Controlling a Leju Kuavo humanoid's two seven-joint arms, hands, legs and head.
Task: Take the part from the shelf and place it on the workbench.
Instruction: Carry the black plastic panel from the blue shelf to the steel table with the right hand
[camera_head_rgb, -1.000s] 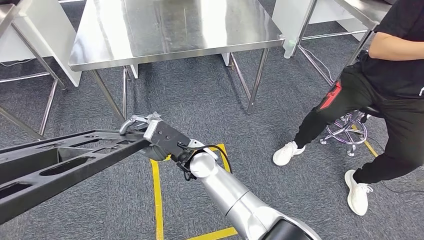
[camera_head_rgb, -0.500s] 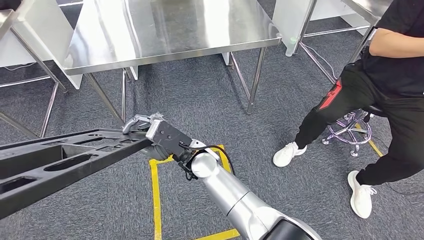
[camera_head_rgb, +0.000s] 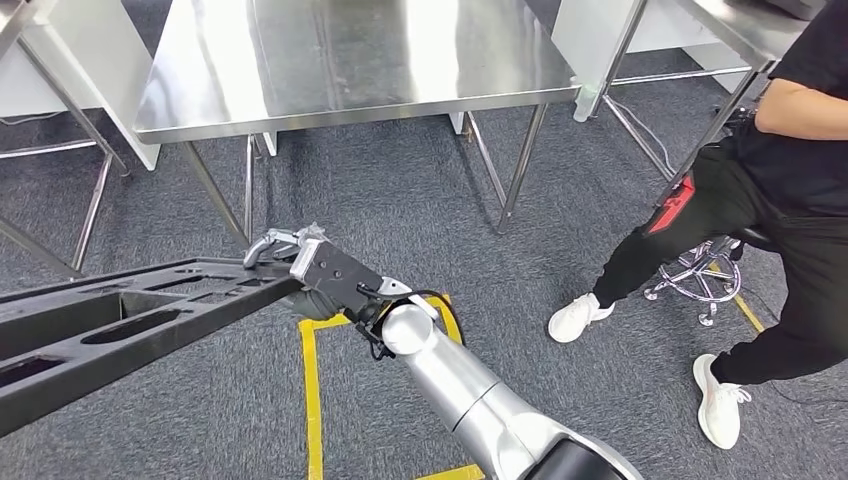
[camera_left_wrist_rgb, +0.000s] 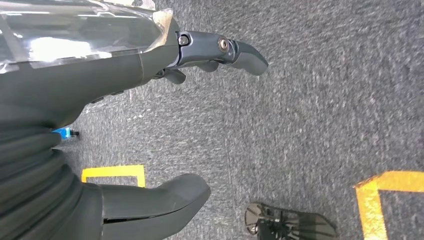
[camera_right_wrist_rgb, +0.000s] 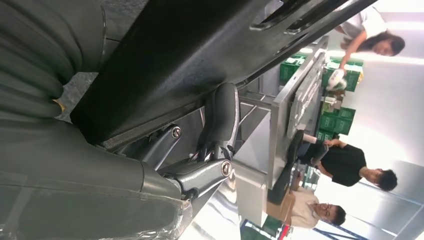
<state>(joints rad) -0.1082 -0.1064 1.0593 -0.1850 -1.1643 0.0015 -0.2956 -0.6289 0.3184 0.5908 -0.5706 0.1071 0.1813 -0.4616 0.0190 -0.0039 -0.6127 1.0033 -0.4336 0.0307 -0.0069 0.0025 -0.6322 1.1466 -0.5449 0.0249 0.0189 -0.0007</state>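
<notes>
My right hand (camera_head_rgb: 305, 268) grips one end of the long black plastic part (camera_head_rgb: 120, 325) with slotted openings, fingers (camera_right_wrist_rgb: 220, 120) curled round its edge, and the rest of the part runs away to the left of that hand, held in the air above the grey carpet (camera_head_rgb: 400, 200). Ahead of the hand, well apart from it, stands the bare stainless-steel workbench (camera_head_rgb: 340, 60) on thin metal legs; the part is not on it. My left hand (camera_left_wrist_rgb: 125, 125) hangs over the carpet with thumb and fingers apart and nothing between them (yellow floor tape (camera_left_wrist_rgb: 114, 173) shows beyond it). More yellow tape (camera_head_rgb: 310, 400) lies just below my right hand. Off to the right of it sits a person in black clothes (camera_head_rgb: 780, 200) and white shoes, on a stool.
</notes>
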